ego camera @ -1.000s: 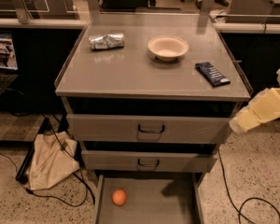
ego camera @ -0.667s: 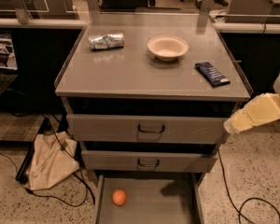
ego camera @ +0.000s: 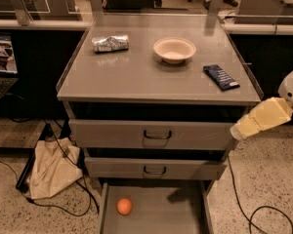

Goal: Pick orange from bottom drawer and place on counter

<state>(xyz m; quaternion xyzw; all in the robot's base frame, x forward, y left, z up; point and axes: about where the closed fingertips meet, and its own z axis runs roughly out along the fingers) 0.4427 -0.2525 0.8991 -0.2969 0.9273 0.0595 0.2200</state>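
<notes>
**Orange fruit awaiting pickup from the open drawer**

Orange (ego camera: pixel 124 206) lies alone on the flat floor of the pulled-out bottom drawer (ego camera: pixel 161 216), towards its left wall but not touching it. All positions below are given from the orange. End effector (ego camera: pixel 240 129), pale yellow, hangs well up and to the right, outside the cabinet's right edge and level with the top drawer. It carries nothing, and whether it is open or closed cannot be told. Worktop (ego camera: pixel 151 79), the destination, is directly above, past the two higher drawers. It carries a bowl (ego camera: pixel 174 49) up and slightly right, a foil packet (ego camera: pixel 110 43) straight up, and a dark bar (ego camera: pixel 220 77) up and to the right.

Handling, as a judgement: the fruit is probably light, firm with slight give, smooth-skinned and free to roll on the metal floor. A centred grasp from above, across its widest girth, seems safest. An off-centre pinch could squirt it aside.
</notes>
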